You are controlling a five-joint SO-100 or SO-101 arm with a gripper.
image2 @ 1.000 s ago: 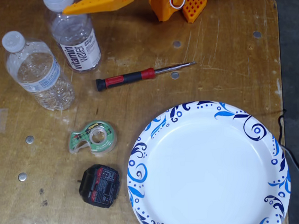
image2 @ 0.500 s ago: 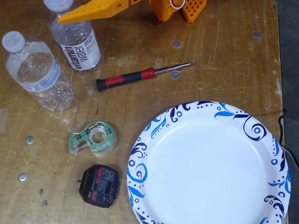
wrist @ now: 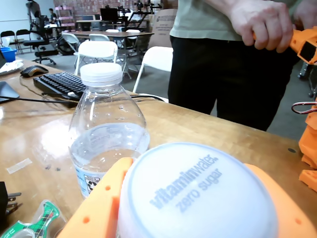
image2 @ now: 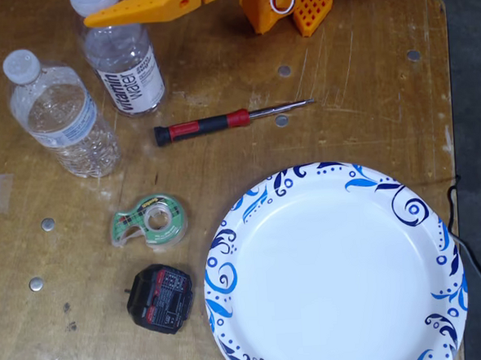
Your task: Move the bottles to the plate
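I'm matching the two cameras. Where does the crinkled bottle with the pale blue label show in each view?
Wrist view: crinkled bottle stands left of centre, just behind the vitamin water bottle's cap.
Fixed view: crinkled bottle at upper left, left of the vitamin water bottle.
Shared landmark: green tape dispenser.

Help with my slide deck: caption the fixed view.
Orange pincer closing around the vitamin water bottle; crinkled bottle beside it, plate still empty.
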